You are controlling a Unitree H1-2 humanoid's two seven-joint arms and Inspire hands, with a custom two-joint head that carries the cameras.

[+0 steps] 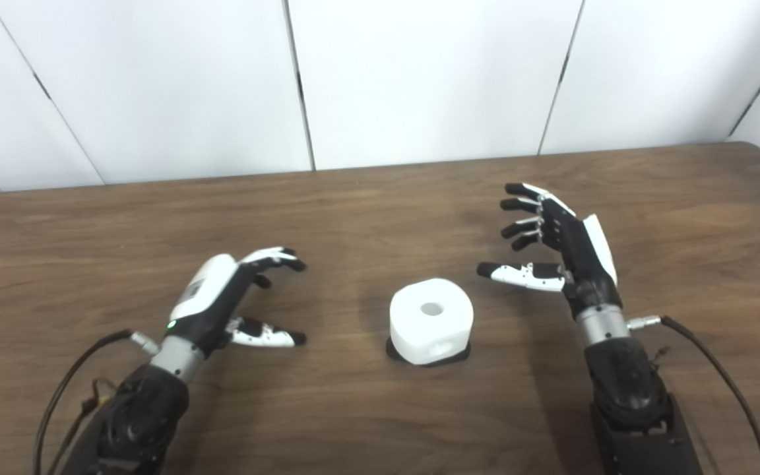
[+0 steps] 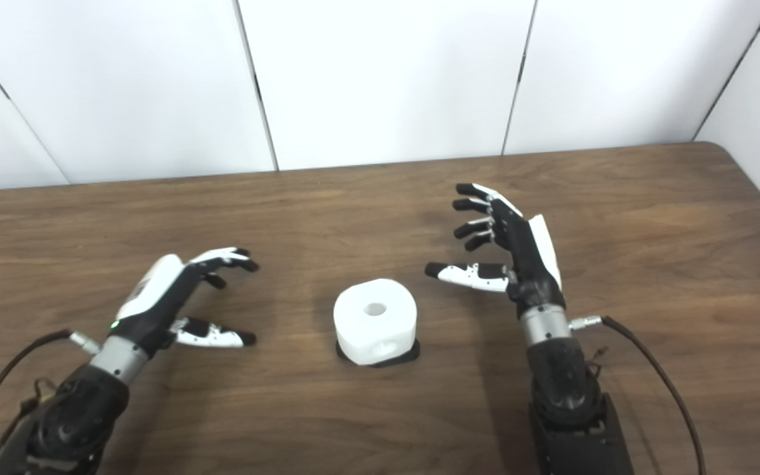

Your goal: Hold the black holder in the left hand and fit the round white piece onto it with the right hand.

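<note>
Two robot hands here, both empty and spread wide, neither touching anything. The round white piece (image 1: 431,320) sits pretty much dead center on the brown wooden surface (image 1: 367,218), and it's already stacked on top of the black holder (image 1: 427,357), which only peeks out as a thin dark rim around the bottom edge. The white piece has a small round hole in its top face and a little notch low on the near side.

The left robot hand (image 1: 231,300) is over at about 9 o'clock from the white piece, well apart from it, palm turned down-ish, fingers and thumb fanned apart and pointing toward the middle. The right robot hand (image 2: 508,247) is up around 2 o'clock from the piece, near it but clear of it, held more upright with the palm facing left, fingers (image 2: 475,214) splayed and the thumb stuck out toward the piece. Behind the surface there's a white paneled wall (image 1: 419,79). Cables trail off both wrists.
</note>
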